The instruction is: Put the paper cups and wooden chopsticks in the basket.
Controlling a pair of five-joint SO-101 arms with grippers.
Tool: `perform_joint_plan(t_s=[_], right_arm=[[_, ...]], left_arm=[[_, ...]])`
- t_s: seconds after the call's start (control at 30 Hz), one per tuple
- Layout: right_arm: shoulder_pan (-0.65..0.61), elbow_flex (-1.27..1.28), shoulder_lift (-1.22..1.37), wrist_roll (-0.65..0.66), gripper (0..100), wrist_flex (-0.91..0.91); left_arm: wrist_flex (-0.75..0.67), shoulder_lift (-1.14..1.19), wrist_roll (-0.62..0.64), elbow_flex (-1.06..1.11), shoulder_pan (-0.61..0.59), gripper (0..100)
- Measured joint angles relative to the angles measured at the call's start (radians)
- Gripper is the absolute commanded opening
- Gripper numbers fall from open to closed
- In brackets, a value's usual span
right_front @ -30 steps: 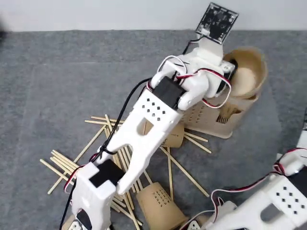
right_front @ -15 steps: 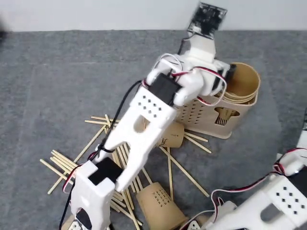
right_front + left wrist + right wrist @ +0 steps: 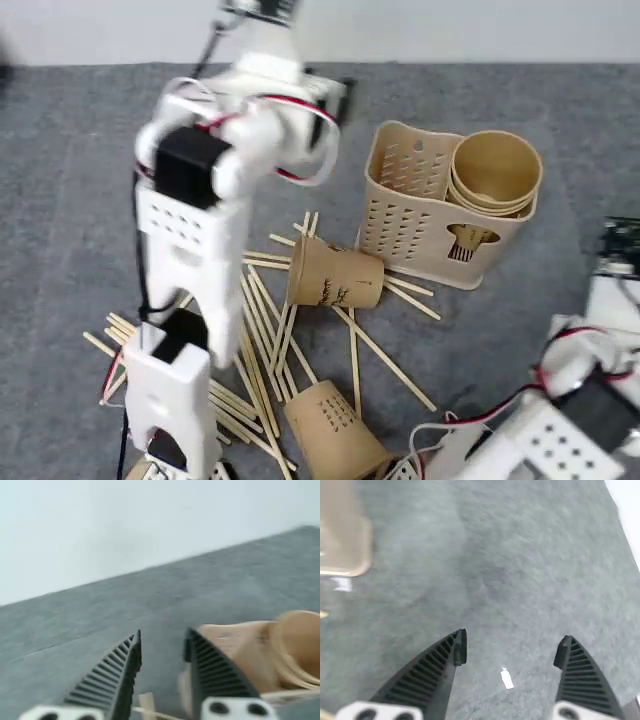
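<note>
Two paper cups (image 3: 336, 276) among chopsticks (image 3: 386, 359), well apart from left jaws.

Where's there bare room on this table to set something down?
Bare mat lies left of the left arm, behind the basket toward the wall, and right of it. It's crowded in front of the basket: chopsticks and two tipped cups.

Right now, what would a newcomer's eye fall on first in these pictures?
The white left arm stands tall over the grey mat, beside a basket with stacked paper cups in one compartment. In front of the basket, wooden chopsticks lie scattered around two loose paper cups tipped on their sides.
</note>
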Motion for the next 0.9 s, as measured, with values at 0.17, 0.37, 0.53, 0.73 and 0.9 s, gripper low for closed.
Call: perform_joint_plan(t_s=[0.17,0.37,0.53,0.73,0.9], right_arm=[[-0.157,0.000,-0.055,0.000,9.3,0.032],[-0.318,-0.002,-0.069,-0.011,14.8,0.074],[-0.471,-0.038,-0.068,-0.124,17.1,0.132],[-0.700,-0.044,-0.074,-0.256,24.2,0.149],[-0.879,-0.051,0.101,-0.390,25.6,0.172]], left_arm=[[0.000,-0.109,-0.071,0.187,-0.095,9],[0.000,-0.379,-0.084,0.608,-0.215,9],[-0.003,-0.591,-0.084,0.944,-0.356,9],[-0.140,-0.784,-0.106,1.313,-0.575,9],[-0.325,-0.885,-0.143,1.642,-0.675,9]])
